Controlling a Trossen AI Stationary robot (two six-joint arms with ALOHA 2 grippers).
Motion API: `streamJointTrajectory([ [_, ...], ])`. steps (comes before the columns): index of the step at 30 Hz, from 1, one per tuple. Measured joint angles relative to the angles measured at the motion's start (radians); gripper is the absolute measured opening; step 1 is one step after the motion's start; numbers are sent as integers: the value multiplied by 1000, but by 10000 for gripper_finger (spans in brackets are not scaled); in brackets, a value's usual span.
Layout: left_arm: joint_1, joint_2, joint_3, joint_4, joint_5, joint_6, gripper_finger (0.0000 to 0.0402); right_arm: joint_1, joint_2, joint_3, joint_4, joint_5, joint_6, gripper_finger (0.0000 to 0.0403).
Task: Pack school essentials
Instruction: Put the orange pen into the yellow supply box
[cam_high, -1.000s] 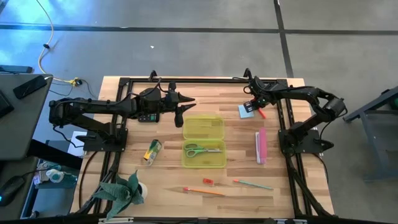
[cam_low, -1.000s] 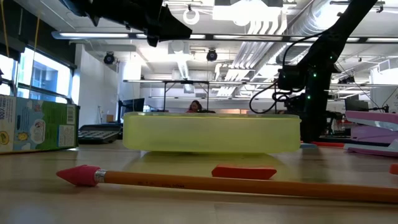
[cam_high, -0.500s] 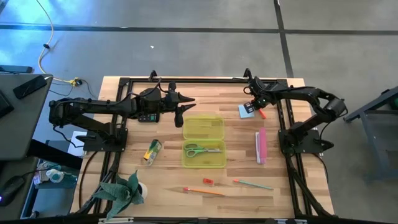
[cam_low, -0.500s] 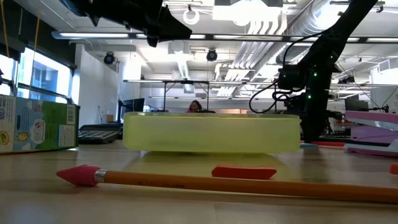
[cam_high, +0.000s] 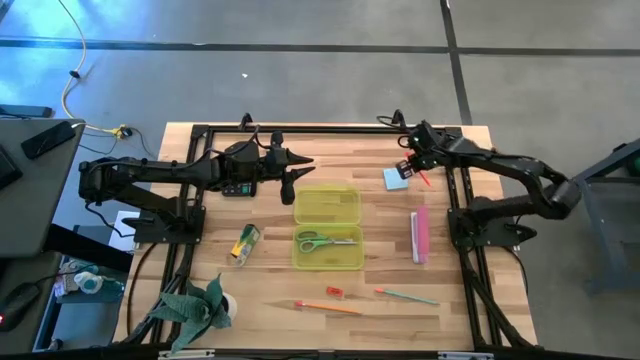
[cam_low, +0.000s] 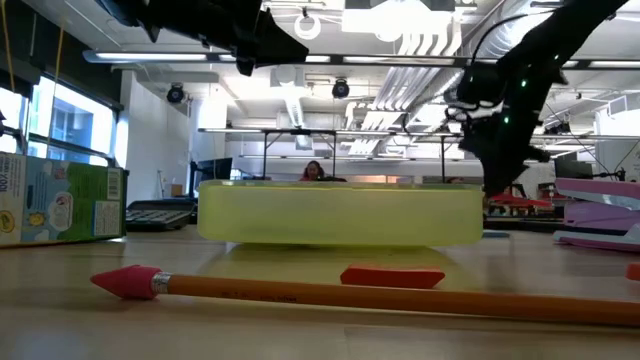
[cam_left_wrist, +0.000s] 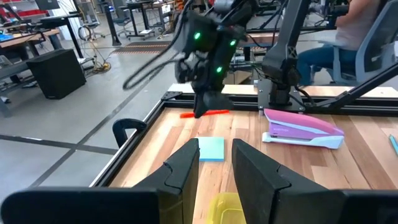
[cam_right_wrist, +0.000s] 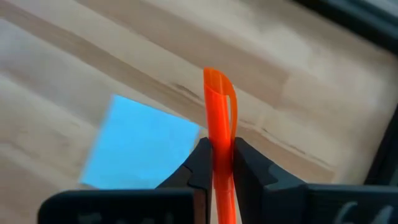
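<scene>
Where pinched, slim translucent red marker (cam_right_wrist: 217, 124).

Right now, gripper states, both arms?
Left gripper: fingers apart, holding nothing, raised near the case.
Right gripper: shut on the red marker, above the blue sticky-note pad.

No legible text, brand, no. or sign can be made out in any view. Printing is seen on the green-yellow pack (cam_low: 60, 200) at the low view's left edge, w/ partial blue letters at its margin, but nothing can be read.
</scene>
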Motion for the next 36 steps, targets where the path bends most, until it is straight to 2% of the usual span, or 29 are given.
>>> streamJointTrajectory([
  [8, 0, 0, 0, 0, 0, -6, 85, 171, -192, 1, 116, 0, 30, 26],
  [14, 0, 0, 0, -30, 0, -23, 85, 374, -220, 2, 315, 0, 42, 25],
  [21, 0, 0, 0, -93, 0, -24, 85, 586, -132, 2, 551, 3, 1, 25],
  [28, 0, 0, 0, -157, 0, -77, 85, 718, 26, 2, 704, -3, -18, 25],
  [33, -1, 0, 0, -188, 0, -116, 85, 775, 156, 2, 858, -61, -12, 25],
  [36, 0, 0, 0, -195, 0, -138, 85, 787, 216, 2, 956, -157, 11, 25],
])
